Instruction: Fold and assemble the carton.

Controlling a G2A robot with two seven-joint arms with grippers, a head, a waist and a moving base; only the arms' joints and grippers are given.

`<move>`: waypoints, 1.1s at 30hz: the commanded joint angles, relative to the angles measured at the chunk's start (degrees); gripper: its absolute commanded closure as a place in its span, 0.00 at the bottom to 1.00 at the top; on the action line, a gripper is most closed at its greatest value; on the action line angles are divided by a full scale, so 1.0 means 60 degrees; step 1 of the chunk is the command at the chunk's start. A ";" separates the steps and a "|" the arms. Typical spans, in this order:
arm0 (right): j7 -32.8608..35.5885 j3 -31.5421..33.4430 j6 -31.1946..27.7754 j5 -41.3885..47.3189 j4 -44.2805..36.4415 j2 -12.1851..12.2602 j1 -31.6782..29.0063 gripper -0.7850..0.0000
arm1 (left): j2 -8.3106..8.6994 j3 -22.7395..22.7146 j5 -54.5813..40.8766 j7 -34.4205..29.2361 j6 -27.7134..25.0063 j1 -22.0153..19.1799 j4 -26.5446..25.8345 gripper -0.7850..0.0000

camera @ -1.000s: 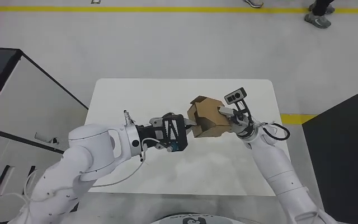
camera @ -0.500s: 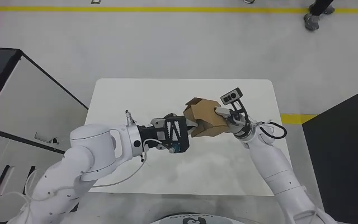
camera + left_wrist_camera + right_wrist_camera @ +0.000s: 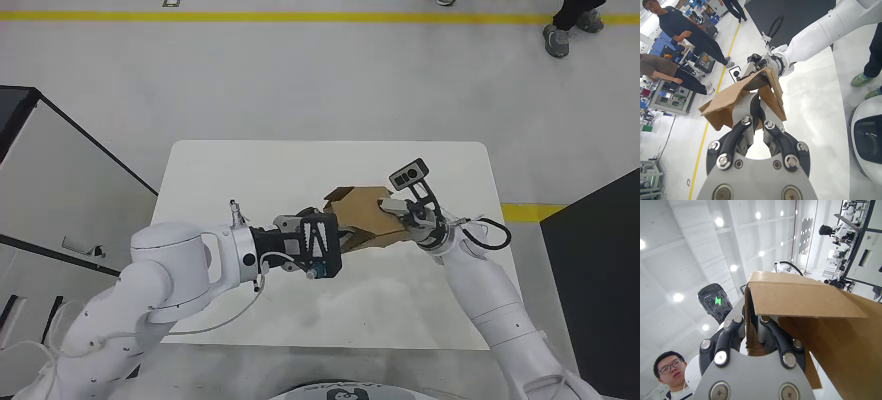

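A brown cardboard carton (image 3: 362, 216) hangs above the middle of the white table (image 3: 240, 175), partly folded, with flaps sticking out. My left gripper (image 3: 342, 240) is shut on nothing at the carton's open left end; in the left wrist view its fingers (image 3: 756, 108) meet with no cardboard between them. My right gripper (image 3: 396, 209) holds the carton's right end. In the right wrist view it (image 3: 751, 325) is shut on a thin side wall of the carton (image 3: 810, 302), one finger on each face. The left wrist view also has the right gripper (image 3: 755, 66) beyond the carton.
A black cabinet (image 3: 40, 130) stands off the table's left edge and a dark panel (image 3: 600, 260) off its right. Bare tabletop lies in front of and behind the carton. People stand in the room behind, touching nothing.
The carton has shifted left and tilted flatter, its top flap lowering. The right gripper has moved left with it, still holding it.
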 commanded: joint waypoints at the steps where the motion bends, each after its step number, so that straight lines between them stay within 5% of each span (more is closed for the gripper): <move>1: 0.0036 -0.0013 0.0023 -0.0014 -0.0008 -0.0004 -0.0005 1.00 | -0.0002 0.0041 0.0006 -0.0003 -0.0011 -0.0019 -0.0001 1.00; 33: -0.0395 0.0263 -0.0094 0.0161 0.0173 -0.0045 -0.0184 1.00 | 0.0106 -0.0837 -0.0255 0.0187 0.0248 0.0229 -0.0059 1.00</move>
